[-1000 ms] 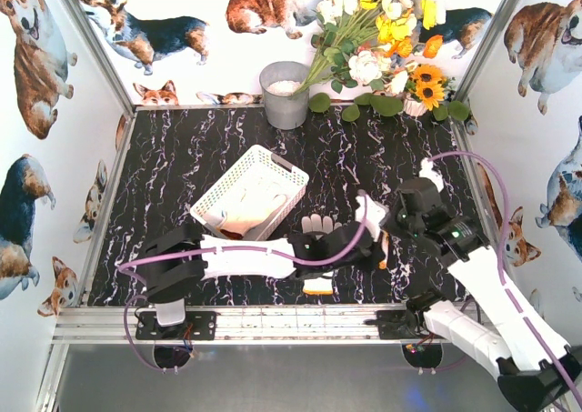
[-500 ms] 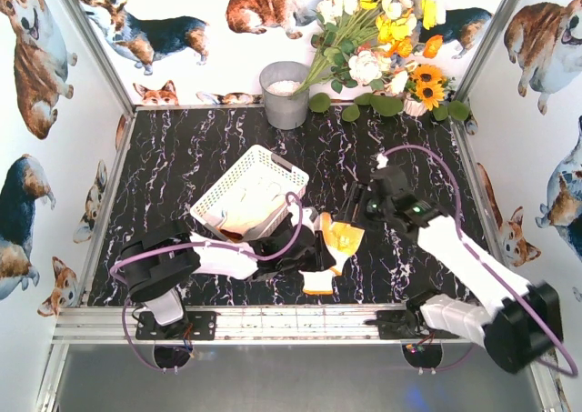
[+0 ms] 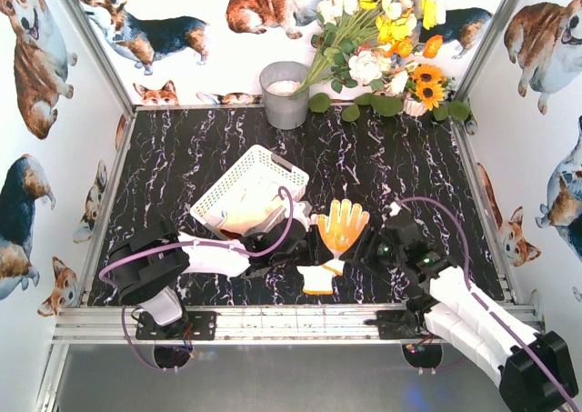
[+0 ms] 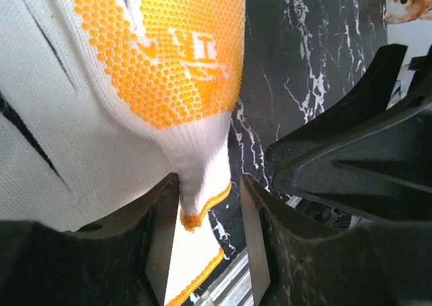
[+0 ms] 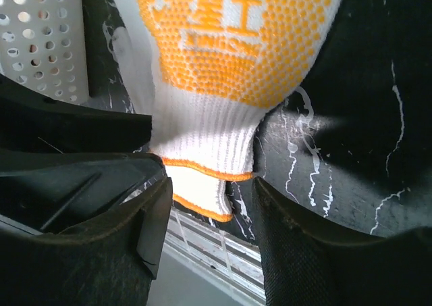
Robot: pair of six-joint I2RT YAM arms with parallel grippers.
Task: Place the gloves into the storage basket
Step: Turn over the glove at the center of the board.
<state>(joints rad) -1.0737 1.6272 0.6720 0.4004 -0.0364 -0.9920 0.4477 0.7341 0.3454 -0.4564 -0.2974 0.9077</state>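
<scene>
Finds the orange-dotted glove [image 3: 343, 226] flat on the table [image 3: 182, 157], centre of the top view, just right of the basket [image 3: 289, 168], not in it. Straddles its cuff with left gripper [image 4: 209, 184] from lower left and right gripper [image 5: 210, 184] from lower right, both jaws parted, pinching nothing. Probably spread smooth for a clean single-arm pick toward the basket.

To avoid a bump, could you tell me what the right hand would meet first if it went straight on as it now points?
Most likely the orange-dotted glove: its cuff lies between the right hand's open fingers, though its height above the glove is unclear.
</scene>
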